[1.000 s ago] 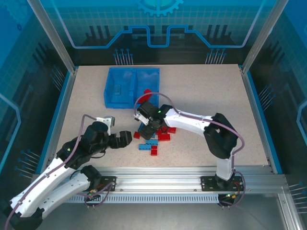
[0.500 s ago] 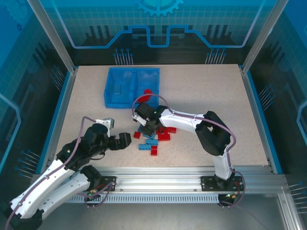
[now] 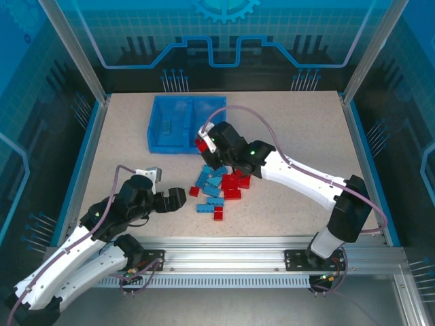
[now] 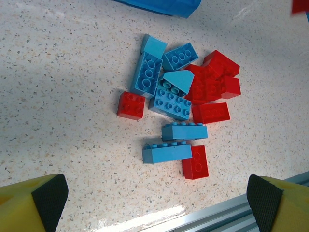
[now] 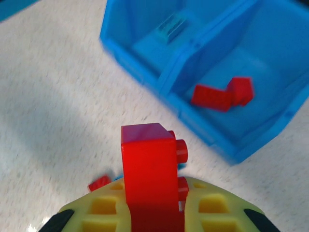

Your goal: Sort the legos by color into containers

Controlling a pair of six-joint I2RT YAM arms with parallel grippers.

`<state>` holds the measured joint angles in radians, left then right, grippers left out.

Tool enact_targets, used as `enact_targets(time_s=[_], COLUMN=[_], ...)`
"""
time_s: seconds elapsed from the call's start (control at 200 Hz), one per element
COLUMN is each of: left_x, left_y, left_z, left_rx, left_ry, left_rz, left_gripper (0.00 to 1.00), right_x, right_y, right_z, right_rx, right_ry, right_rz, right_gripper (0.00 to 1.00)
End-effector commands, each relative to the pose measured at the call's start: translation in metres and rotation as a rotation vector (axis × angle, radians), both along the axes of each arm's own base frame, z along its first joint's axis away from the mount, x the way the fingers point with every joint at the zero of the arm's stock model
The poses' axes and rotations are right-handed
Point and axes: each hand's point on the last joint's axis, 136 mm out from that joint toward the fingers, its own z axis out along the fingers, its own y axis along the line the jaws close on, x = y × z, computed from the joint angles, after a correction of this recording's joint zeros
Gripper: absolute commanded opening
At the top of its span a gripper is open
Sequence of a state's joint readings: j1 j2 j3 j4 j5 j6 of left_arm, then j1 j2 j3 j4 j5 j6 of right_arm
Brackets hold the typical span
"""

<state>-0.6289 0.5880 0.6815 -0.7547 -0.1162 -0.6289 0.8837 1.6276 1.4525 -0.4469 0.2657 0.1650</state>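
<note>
2 white arms [image 3: 299,178], black joints [image 3: 343,219], purple cables [image 3: 117,178]

Bright, even light; bin perhaps motion-blurred

No legible text, number or brand in any view.
Back wall [image 3: 136,41]: gear-shaped emblem [image 3: 225,7] at top centre, cut by the frame edge; stepped line pattern below it, no lettering.
Bin [image 3: 178,100], left compartment: light blue brick [image 5: 170,25] on the floor, too blurred to show any mark.
Bricks [image 4: 169,101]: studs too small to show any mark.
</note>
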Motion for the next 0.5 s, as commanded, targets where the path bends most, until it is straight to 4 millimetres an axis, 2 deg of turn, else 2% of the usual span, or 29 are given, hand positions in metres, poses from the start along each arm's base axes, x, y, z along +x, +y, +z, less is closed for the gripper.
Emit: enact_targets(time_s=[0.0,0.1,0.25,0.385,0.415,0.43,0.495], left_x=[0.0,-0.001,0.001,0.006,0.006,0.006,0.007], left_y=[-0.001,-0.001,0.0,-0.001,-0.001,-0.001,-0.001], left_z=[-0.001,-0.004,-0.003,0.005,0.006,0.006,0.005], left_rx=[-0.002,0.002,0.008,0.021,0.026,0.03,0.042], left_ry=[0.003,0.013,0.0,-0.032,-0.032,-0.033,-0.029], left_rz=[-0.003,-0.001,-0.002,-0.011,-0.014,-0.015,-0.02], left_gripper=[0.99,0.99,0.99,0.99,0.99,0.99,0.99], right_x=[0.047,0.089,0.145,0.177,0.181,0.184,0.19], right_y=[0.0,-0.002,0.0,0.009,0.011,0.013,0.018], right_z=[0.014,0.011,-0.022,-0.064,-0.065,-0.079,-0.097], right_rx=[0.01,-0.023,-0.103,-0.153,-0.151,-0.168,-0.181], right_ry=[-0.108,-0.146,-0.129,-0.058,-0.051,-0.033,0.0], right_rz=[-0.154,-0.256,-0.341,-0.362,-0.361,-0.36,-0.354], right_gripper=[0.13,0.13,0.13,0.12,0.12,0.12,0.15])
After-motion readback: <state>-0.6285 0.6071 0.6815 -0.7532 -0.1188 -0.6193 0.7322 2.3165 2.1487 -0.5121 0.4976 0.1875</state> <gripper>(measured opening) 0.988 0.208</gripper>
